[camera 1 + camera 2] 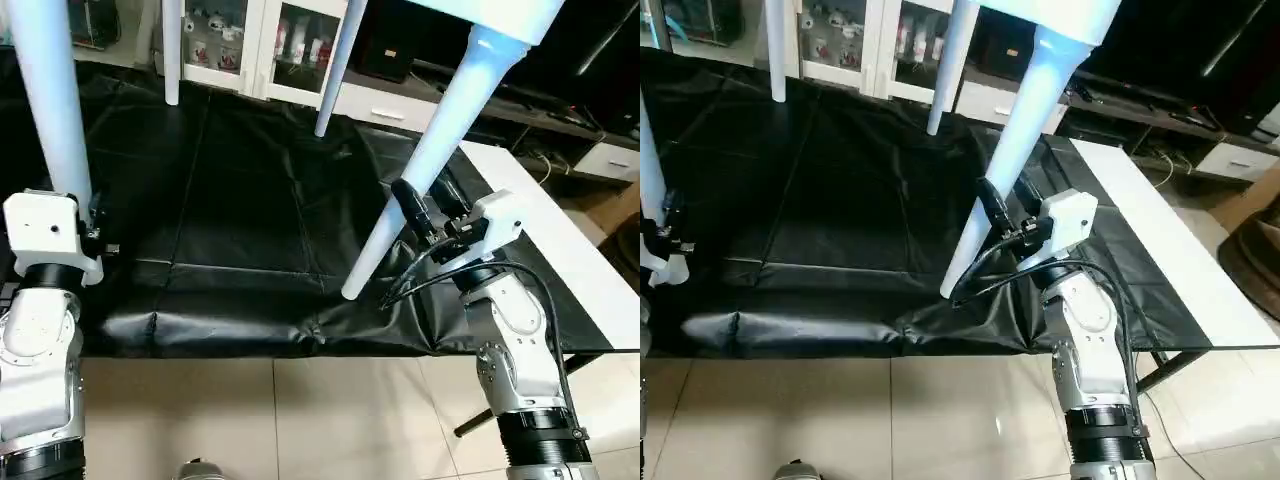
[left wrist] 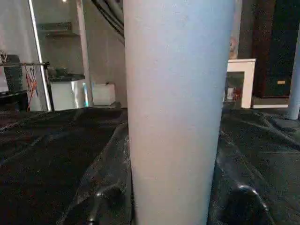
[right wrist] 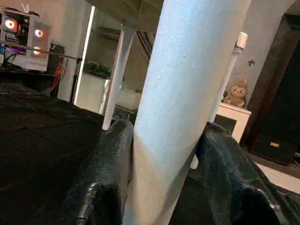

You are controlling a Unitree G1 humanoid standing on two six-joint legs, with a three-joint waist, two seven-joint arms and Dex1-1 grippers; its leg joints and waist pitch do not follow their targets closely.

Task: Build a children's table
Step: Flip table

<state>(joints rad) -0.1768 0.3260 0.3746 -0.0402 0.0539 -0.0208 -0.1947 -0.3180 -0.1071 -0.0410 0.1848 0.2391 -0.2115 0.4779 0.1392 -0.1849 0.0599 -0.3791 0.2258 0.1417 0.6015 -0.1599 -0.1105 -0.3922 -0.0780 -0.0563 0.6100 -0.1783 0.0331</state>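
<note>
The children's table stands upright on the black mat [image 1: 230,200], its white top [image 1: 500,15] at the upper edge of the head views. Two far legs [image 1: 172,60] [image 1: 335,80] rest at the mat's back. My left gripper [image 2: 173,206] is opening around the near left leg [image 1: 55,100], with a black finger on each side of the tube. My right gripper [image 1: 425,205] is shut on the near right leg [image 1: 430,150], which slants down to its foot [image 1: 352,292] on the mat. In the right wrist view both fingers [image 3: 108,178] press against that leg [image 3: 187,93].
A white cabinet with glass doors [image 1: 250,45] stands behind the mat. A long white board [image 1: 560,240] lies along the mat's right side, with a brown box [image 1: 1255,230] beyond it. Tiled floor [image 1: 300,420] runs along the mat's near edge.
</note>
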